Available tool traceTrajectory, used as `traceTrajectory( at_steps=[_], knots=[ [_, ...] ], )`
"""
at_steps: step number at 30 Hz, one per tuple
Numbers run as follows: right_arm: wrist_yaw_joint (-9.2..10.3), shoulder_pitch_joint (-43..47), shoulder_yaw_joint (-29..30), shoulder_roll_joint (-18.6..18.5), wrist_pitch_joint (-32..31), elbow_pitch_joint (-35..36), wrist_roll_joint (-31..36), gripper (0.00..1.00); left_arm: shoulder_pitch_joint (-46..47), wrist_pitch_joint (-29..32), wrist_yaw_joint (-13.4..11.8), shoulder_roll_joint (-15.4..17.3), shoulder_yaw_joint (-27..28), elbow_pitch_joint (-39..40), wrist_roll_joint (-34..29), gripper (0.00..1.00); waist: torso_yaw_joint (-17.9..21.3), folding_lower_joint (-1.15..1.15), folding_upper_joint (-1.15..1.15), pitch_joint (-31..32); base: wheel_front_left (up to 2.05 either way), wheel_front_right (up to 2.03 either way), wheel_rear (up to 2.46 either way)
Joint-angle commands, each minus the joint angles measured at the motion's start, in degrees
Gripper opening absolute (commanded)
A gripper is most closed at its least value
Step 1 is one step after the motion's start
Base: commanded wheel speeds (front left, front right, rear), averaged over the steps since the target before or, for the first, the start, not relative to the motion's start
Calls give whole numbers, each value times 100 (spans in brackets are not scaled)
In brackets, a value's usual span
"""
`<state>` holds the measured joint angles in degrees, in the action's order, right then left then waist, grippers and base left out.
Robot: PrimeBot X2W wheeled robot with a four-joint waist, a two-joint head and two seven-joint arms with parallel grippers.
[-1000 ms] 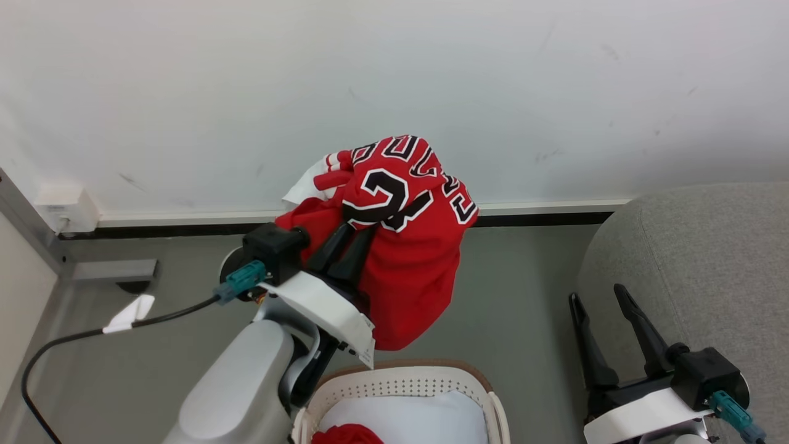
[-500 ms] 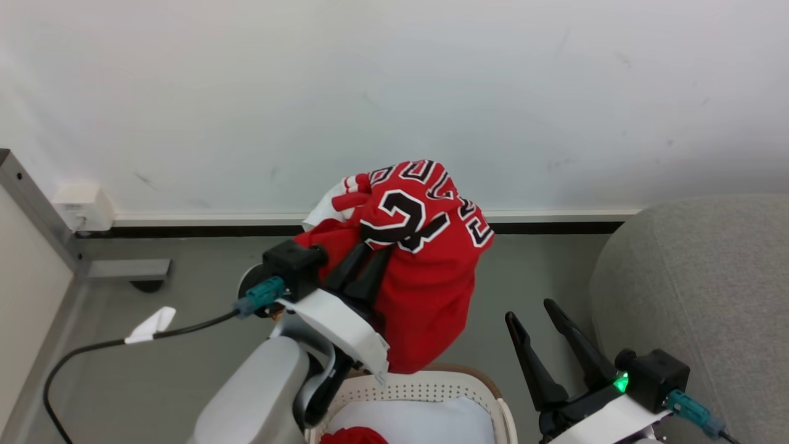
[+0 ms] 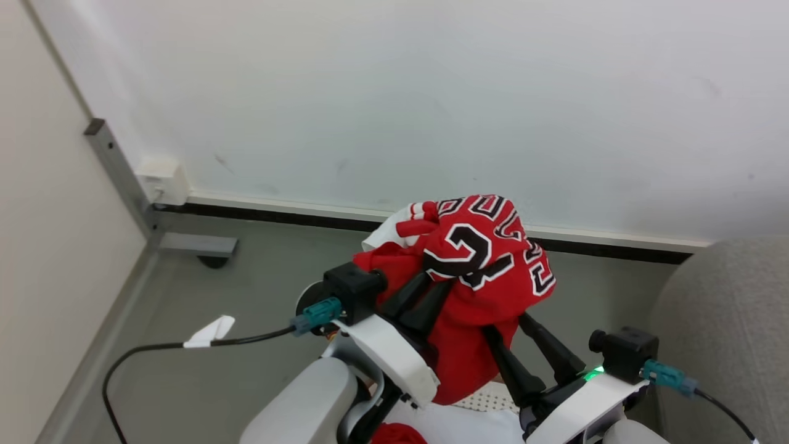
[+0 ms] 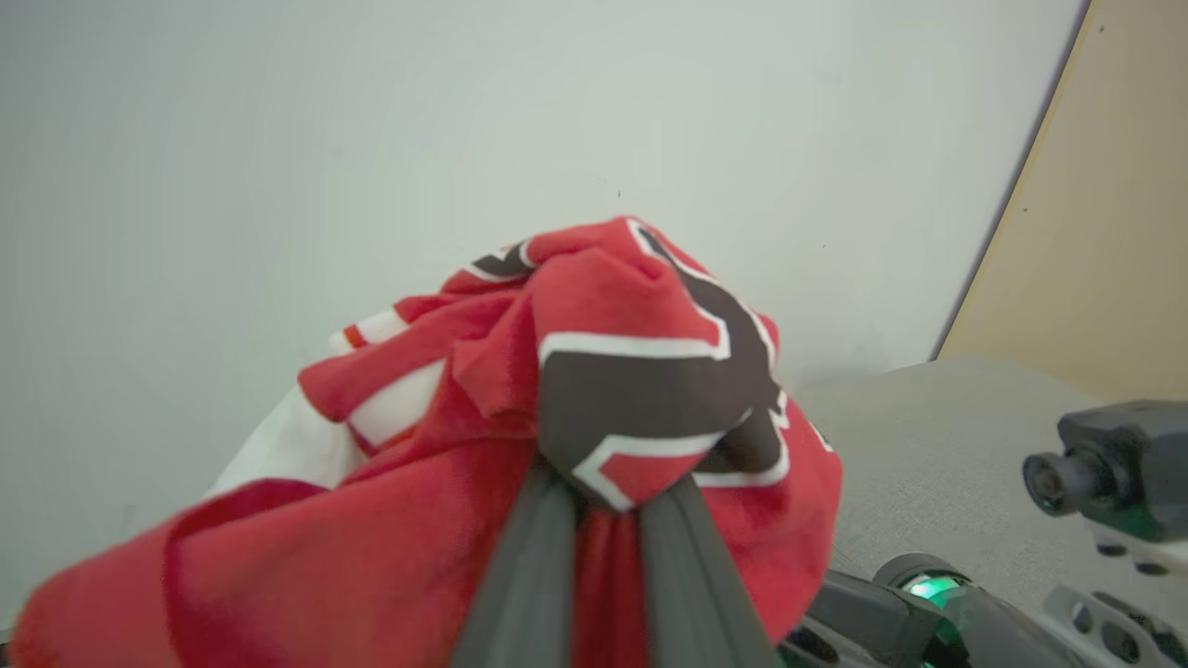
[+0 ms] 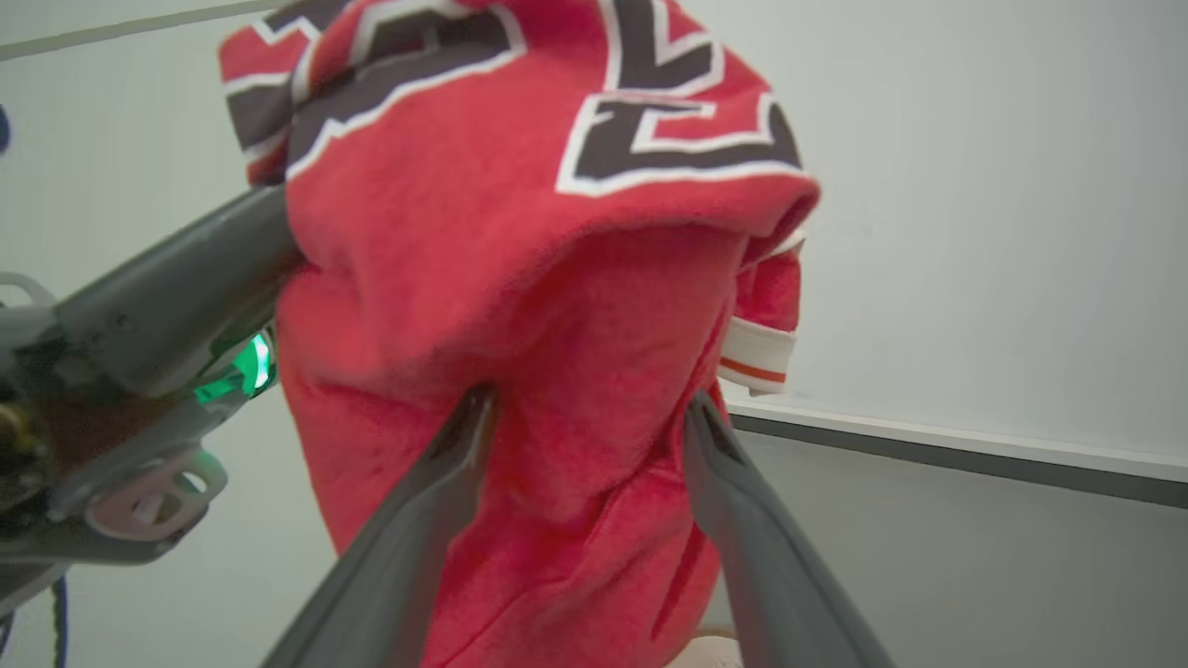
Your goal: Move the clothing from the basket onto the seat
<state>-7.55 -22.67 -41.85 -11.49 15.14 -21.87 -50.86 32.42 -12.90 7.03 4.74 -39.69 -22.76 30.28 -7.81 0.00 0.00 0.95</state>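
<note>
— The jaws on the left gripper [image 4: 613, 482] are pinched tight on a bunch of the red jersey [image 3: 487, 259], right through a black numeral. The right gripper [image 5: 589, 401] has its jaws spread wide. Its tips are up against the hanging cloth and clamp nothing.

— Wasn't that right one down beside the seat [image 3: 721, 308] a second ago?

— It was, well apart from the cloth. Now it has swung in under the jersey. The head has turned too, so the whole room looks shifted, but the jersey stays up on the left fingers.

— What's it after?

— A second hold, I'd guess, to steady the jersey before the carry. The seat is off to the robot's right with nothing on it that I can see.

— And the jersey?

— It's crumpled into a dome over the left fingers, with the numerals wrinkled on top. A white, striped edge pokes out behind, and the red tail dangles just above the basket [image 3: 487, 401]. It looks limp and will probably sag wherever it isn't held. Another red piece [image 3: 394, 435] lies in the basket, so there's more to move.
</note>
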Motion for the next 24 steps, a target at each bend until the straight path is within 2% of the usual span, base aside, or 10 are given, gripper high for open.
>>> traceTrajectory(
  at_steps=[1, 5, 9, 14, 15, 16, 17, 24],
  knots=[
    [12, -180, -190, -146, -9, -10, -273, 100, 37, 4, 18, -12, -60, 29, 92, 0, -216, 0, 0, 21, 0, 0, 0],
    [12, -388, -634, -268, -6, -58, -818, 100, 59, 2, 36, -60, -228, 3, 181, 0, -471, 0, 0, 50, 0, 0, 0],
    [12, -552, -790, -286, -3, 38, -1173, 100, 71, 11, 48, -95, -377, -7, 286, 0, -693, 0, 0, 69, 0, 0, 0],
    [11, -674, -831, -260, 0, 177, -1172, 100, 74, 55, 45, -101, -546, -71, 394, 0, -877, 0, 0, 84, 0, 0, 0],
    [11, -682, -783, -256, 1, 212, -1121, 50, 69, 57, 45, -92, -562, -93, 418, 0, -895, 0, 0, 85, 0, 0, 0],
    [11, -672, -707, -251, 3, 243, -1072, 36, 65, 57, 46, -78, -581, -117, 440, 0, -906, 0, 0, 85, 0, 0, 0],
    [11, -638, -655, -241, 13, 270, -1036, 0, 59, 55, 47, -63, -596, -140, 453, 0, -914, 0, 0, 84, 0, 0, 0],
    [11, -454, -600, -295, 8, 354, -830, 0, 54, -12, 29, -10, -581, -223, 498, 0, -828, 0, 0, 58, 0, 0, 0]
  ],
)
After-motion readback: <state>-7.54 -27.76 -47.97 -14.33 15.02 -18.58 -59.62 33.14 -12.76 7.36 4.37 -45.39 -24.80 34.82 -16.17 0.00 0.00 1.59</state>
